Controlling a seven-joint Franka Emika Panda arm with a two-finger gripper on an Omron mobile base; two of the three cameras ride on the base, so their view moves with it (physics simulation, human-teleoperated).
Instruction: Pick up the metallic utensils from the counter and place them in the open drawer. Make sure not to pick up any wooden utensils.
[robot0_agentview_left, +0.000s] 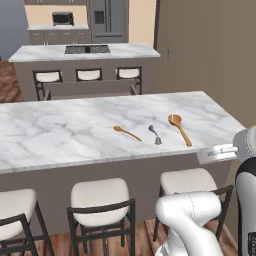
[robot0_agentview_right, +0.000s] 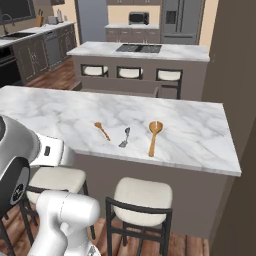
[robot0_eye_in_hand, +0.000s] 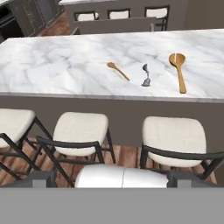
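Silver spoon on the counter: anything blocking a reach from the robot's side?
Nothing on the counter blocks it: the silver spoon lies apart from the short wooden spoon and the long wooden spoon. Stools stand below the near edge.

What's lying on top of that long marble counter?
On the counter: a small wooden spoon, a silver-grey spoon, and a larger wooden spoon, all lying apart. Stools tuck under its edge.

A home kitchen: a long marble surface (robot0_agentview_right: 60, 112) with cushioned stools (robot0_eye_in_hand: 83, 129) tucked beneath, an island (robot0_agentview_right: 100, 50) with a cooktop (robot0_agentview_right: 139, 48), a steel refrigerator (robot0_agentview_right: 181, 20), a microwave (robot0_agentview_right: 137, 18) and wood flooring (robot0_agentview_left: 7, 82).
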